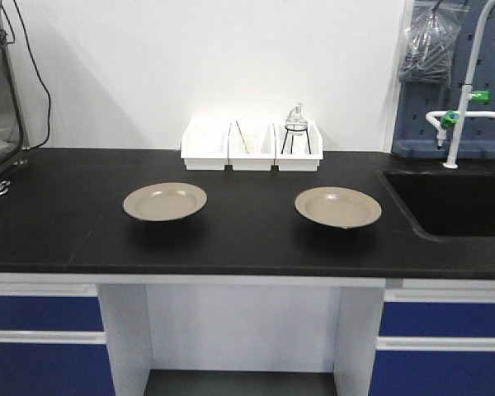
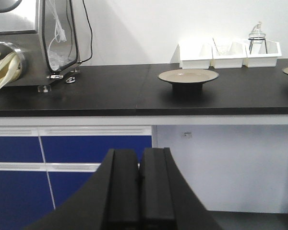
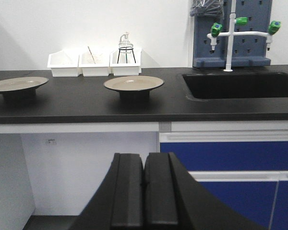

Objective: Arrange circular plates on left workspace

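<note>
1. Two plates are seen on the black countertop [image 1: 247, 235], both upright and face up. The left plate [image 1: 165, 201] is set ahead of the left arm, and the right plate [image 1: 338, 206] is set ahead of the right arm, near the sink [image 1: 454, 202] but apart from its edge.
2. The plates are kept well apart from each other, and a clear strip of counter is left between them and the three white bins [image 1: 252, 146] against the wall. This spacing is judged to leave room for a claw to be brought in at either rim.
3. The left claw [image 2: 139, 191] is held low, below counter level and in front of the blue cabinet fronts [image 2: 86, 143]. Its fingers are pressed together and nothing is held between them.
4. The right claw [image 3: 144, 191] is held the same way, low and back from the counter, with its fingers together and empty. Neither plate is touched by either claw.
5. This low, drawn-back pose is judged to be a rest position, so the task is taken as not yet begun.
6. No long axis can be given for either plate, as both are round. Each is laid flat on a dark foot, with its hollow facing up and its rim level, so it can be approached from any side alike.
7. The right plate is judged to be the one to be carried leftward, away from the sink.
</note>
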